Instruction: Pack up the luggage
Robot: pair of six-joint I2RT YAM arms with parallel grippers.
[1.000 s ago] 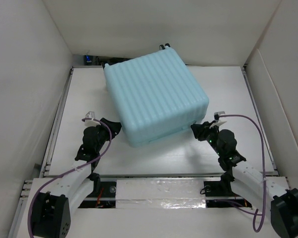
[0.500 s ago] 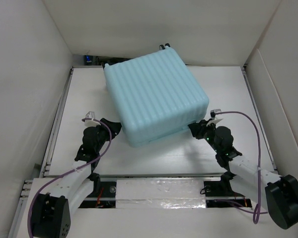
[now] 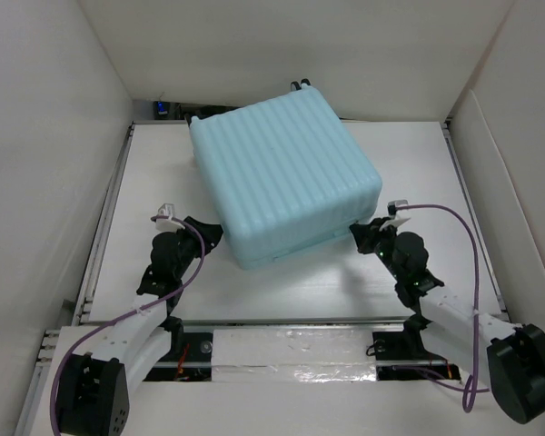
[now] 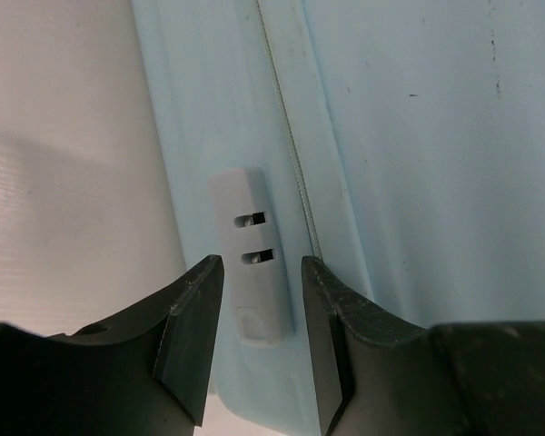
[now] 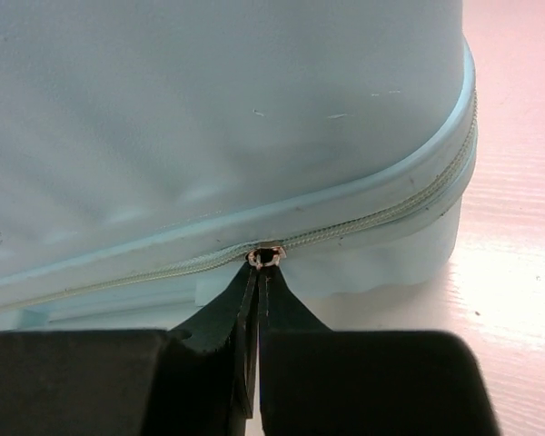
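The luggage (image 3: 286, 177) lies shut, mid-table. The right gripper (image 5: 262, 270) is pinched onto the zip pull (image 5: 266, 254) at its near-right edge. The left gripper (image 4: 261, 270) gapes around a grey zip lock. This looks like the zip step: next comes a steady drag along the seam.

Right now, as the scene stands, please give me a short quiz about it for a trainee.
1. True or false: the luggage has its lid raised.
2. The right claw is shut on: A a wheel; B the zipper pull; C nothing.
3. Fill in: the left claw, by the grey plastic piece, is ___ (open or shut).
Key: 1 false; 2 B; 3 open.
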